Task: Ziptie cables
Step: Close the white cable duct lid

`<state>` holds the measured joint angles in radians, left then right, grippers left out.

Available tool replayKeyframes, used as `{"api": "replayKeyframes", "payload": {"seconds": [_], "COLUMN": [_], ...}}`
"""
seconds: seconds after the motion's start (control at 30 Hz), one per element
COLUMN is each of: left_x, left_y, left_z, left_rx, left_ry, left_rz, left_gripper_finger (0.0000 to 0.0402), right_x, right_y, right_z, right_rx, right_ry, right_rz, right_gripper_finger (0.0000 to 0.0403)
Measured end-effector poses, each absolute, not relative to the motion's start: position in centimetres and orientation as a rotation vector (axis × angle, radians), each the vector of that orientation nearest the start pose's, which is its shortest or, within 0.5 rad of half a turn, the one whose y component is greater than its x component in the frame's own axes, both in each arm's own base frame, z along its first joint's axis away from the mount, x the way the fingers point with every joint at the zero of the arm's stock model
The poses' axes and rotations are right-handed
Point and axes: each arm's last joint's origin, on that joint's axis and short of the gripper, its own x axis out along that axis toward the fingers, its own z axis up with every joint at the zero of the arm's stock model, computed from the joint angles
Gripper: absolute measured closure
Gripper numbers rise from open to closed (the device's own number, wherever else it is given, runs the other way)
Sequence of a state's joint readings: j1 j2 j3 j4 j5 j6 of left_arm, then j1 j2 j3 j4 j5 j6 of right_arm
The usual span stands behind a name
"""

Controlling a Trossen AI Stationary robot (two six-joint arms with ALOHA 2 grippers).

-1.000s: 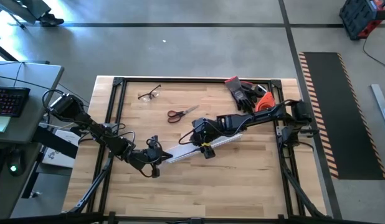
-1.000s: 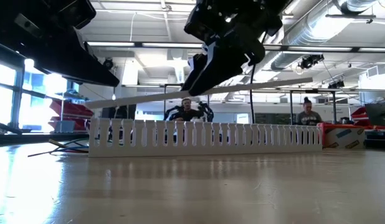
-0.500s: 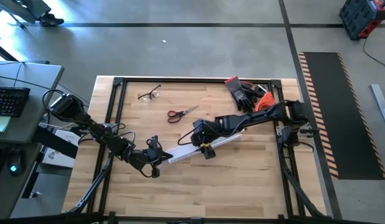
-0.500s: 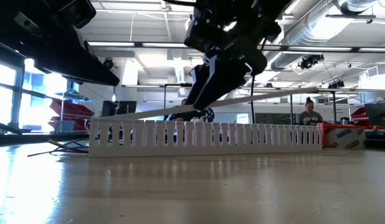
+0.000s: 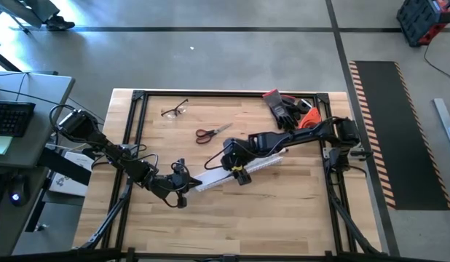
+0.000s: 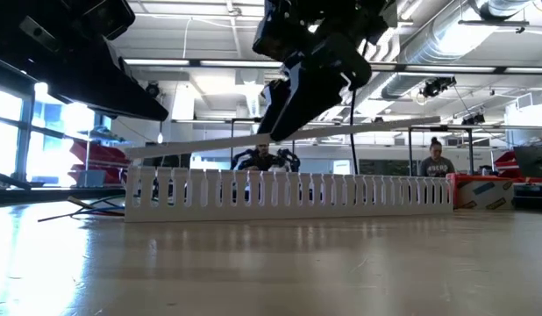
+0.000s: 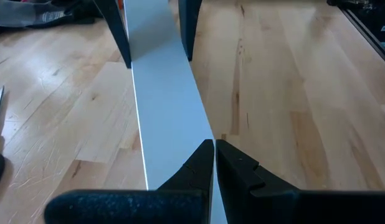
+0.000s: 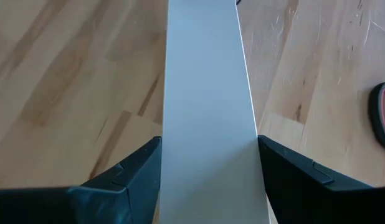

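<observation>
Since 1 second ago, nothing moved much; my right pincer holds the white cover strip by its edges; my left pincer is shut above 1 end.

The high camera looked straight down on the whole wooden table from well above. The low camera sat at table-top height, facing level across the boards into the room, close to the white slotted duct. Each wrist camera looked forward along its own arm, very near the flat white cover strip, which all four views shared; the left wrist camera faced the right arm's fingers
</observation>
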<state>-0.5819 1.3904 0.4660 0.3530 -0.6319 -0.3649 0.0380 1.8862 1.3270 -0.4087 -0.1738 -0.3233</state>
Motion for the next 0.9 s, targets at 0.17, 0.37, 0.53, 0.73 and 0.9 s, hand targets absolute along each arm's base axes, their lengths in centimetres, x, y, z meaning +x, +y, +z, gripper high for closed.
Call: {"api": "replayKeyframes", "payload": {"seconds": [0.17, 0.37, 0.53, 0.73, 0.9], "left_x": [21.40, 21.41, 21.41, 21.43, 21.42], "left_y": [-12.04, -12.04, -12.05, -12.06, -12.06], "left_z": [15.47, 15.50, 15.51, 15.53, 15.53], "left_rx": [-0.034, -0.036, -0.037, -0.039, -0.039], "left_ry": [0.448, 0.446, 0.445, 0.442, 0.442], "left_rz": [0.131, 0.131, 0.130, 0.130, 0.130], "left_gripper_finger": [0.0402, 0.0402, 0.0402, 0.0402, 0.0402], "right_x": [39.51, 39.41, 39.42, 39.39, 39.58], "right_y": [2.01, 2.02, 2.00, 2.00, 2.01], "right_z": [20.27, 20.16, 20.16, 20.13, 19.42], "right_rx": [-0.219, -0.194, -0.188, -0.187, -0.180], "right_ry": [0.965, 0.975, 0.975, 0.978, 0.996], "right_rz": [0.355, 0.352, 0.348, 0.348, 0.350], "right_gripper_finger": [0.0184, 0.0184, 0.0184, 0.0184, 0.0184]}}
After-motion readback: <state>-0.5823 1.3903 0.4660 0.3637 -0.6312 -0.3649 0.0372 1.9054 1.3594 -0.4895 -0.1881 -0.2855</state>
